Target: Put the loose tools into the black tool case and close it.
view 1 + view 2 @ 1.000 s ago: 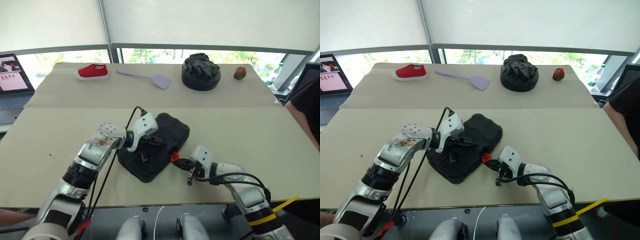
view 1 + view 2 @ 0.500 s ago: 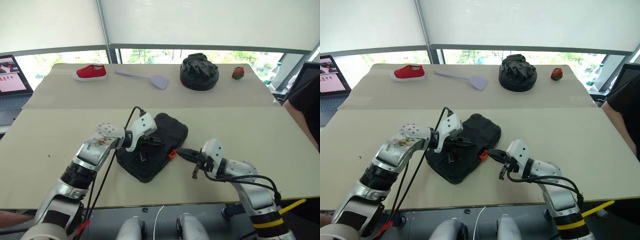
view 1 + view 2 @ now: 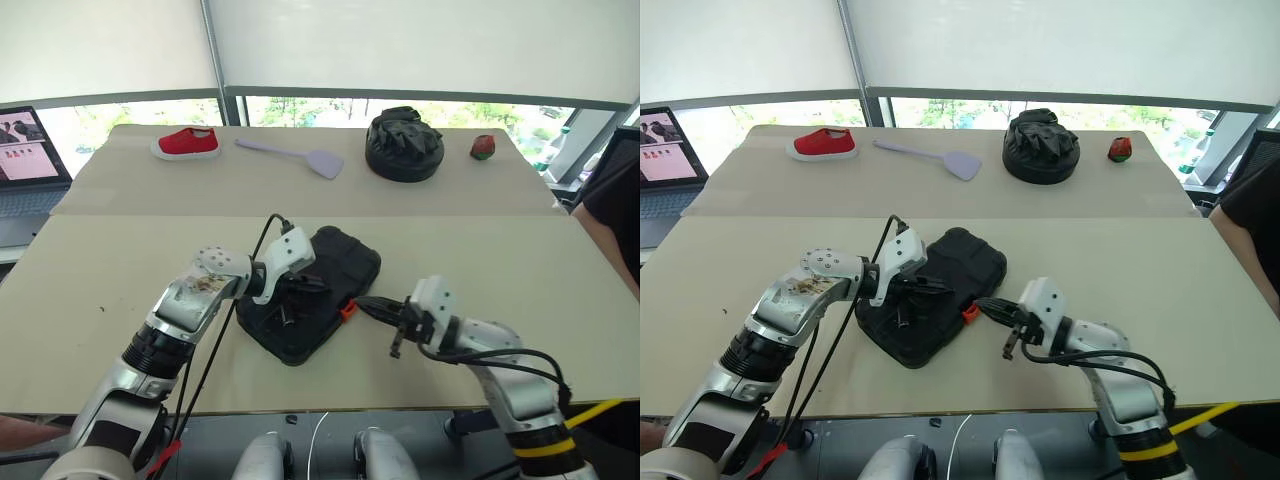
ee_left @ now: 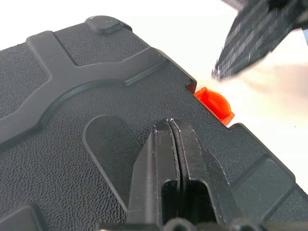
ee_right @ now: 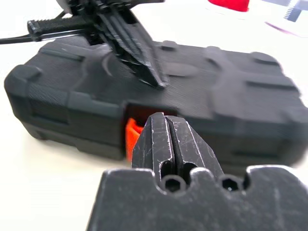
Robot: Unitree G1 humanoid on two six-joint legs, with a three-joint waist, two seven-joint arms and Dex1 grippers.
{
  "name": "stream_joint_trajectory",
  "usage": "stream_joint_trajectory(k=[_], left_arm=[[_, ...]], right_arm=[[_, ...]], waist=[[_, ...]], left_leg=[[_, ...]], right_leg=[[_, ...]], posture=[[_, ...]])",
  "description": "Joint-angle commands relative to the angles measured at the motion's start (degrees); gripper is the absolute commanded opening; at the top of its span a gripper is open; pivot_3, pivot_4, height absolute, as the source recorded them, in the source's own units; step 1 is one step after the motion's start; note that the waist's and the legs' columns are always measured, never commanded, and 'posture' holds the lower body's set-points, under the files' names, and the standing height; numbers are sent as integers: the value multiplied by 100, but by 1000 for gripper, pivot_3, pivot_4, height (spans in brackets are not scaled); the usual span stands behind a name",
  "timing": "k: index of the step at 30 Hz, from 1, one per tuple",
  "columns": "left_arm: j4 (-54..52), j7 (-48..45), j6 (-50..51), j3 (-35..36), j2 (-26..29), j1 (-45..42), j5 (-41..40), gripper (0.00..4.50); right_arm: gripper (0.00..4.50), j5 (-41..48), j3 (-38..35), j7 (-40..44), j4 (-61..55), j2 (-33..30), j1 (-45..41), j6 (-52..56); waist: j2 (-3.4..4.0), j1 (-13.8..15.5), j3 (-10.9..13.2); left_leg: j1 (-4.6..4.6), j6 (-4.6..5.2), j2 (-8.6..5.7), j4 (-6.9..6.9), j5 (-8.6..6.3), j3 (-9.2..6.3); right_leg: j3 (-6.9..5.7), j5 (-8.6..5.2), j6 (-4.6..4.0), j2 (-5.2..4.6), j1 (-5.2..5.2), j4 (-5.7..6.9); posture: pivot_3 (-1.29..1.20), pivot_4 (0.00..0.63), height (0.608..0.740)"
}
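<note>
Both grippers are pinched shut, holding nothing. I'm resting the left (image 4: 172, 126) on the pebbled, ribbed case (image 3: 340, 262) lid; the right (image 5: 167, 120) is pointing at its rounded orange latch (image 4: 214, 105).

tool case (image 3: 330, 290): black, pebbled plastic
latch (image 3: 347, 311): bright orange
left gripper (image 3: 318, 284): black fingers on a white wrist housing
right gripper (image 3: 362, 303): black fingers, white and grey arm shell
table (image 3: 480, 250): pale beige
shoe (image 3: 186, 143): red with a white sole
spatula (image 3: 293, 156): lilac
fabric bundle (image 3: 403, 144): black, lumpy
small round thing (image 3: 483, 146) at the far edge: red with some green
</note>
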Motion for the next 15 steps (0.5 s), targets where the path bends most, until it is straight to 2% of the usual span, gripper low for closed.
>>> stream_joint_trajectory(k=[1,8,15], left_arm=[[310,9,383,-404,37,270,184,75],[304,1,397,-415,68,274,197,75],[319,-22,442,-445,155,290,221,75]], right_arm=[[0,89,80,50,-253,-125,193,235],[0,-360,629,-46,333,116,-173,74],[0,-464,663,6,702,312,-629,-143]], waist=[[0,2,0],[0,2,0],[-2,-13,1]], left_leg=[[0,0,0,0,0,0],[0,0,0,1,0,0],[0,0,0,1,0,-1]], right_leg=[[0,0,0,0,0,0],[0,-5,1,-1,0,-1],[0,-5,0,0,-2,2]], posture=[[0,150,740],[0,150,740],[0,150,740]])
